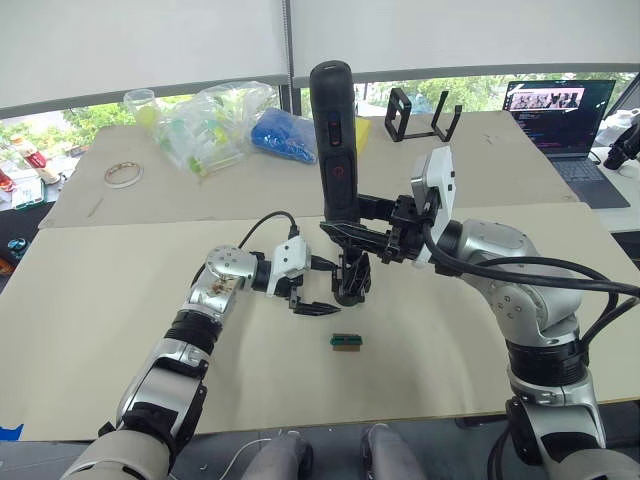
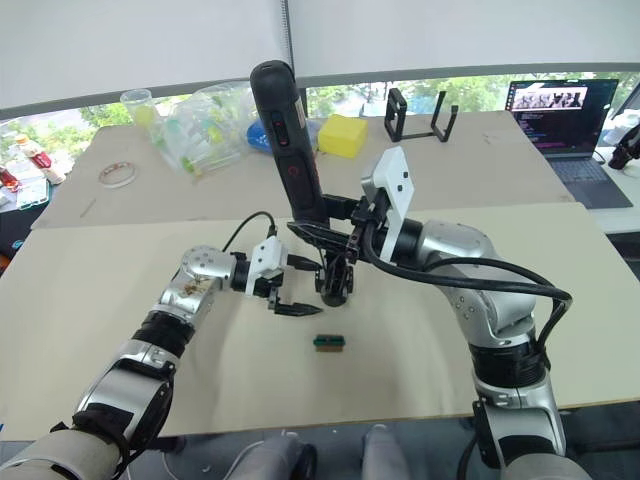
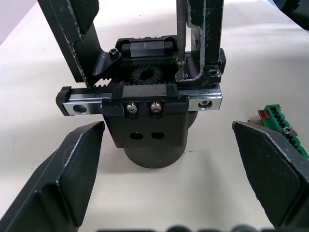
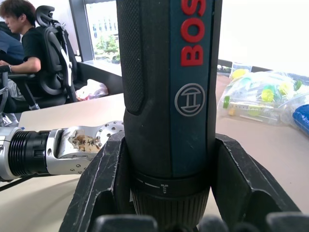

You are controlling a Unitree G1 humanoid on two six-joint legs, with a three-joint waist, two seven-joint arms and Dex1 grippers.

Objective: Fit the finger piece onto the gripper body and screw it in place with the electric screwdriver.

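The gripper body stands upright on the beige table, also in the head views. Two finger pieces stand on its rail. The electric screwdriver is held upright above it, and my right gripper is shut on its barrel. Its thin metal bit rests on a screw at the foot of one finger piece. My left gripper is open; its fingers flank the body's round base with a gap on each side.
A small green-and-brown block lies on the table just in front of the gripper body. At the back stand a black open-frame stand, a laptop, a plastic bag and a tape roll. A seated person is behind.
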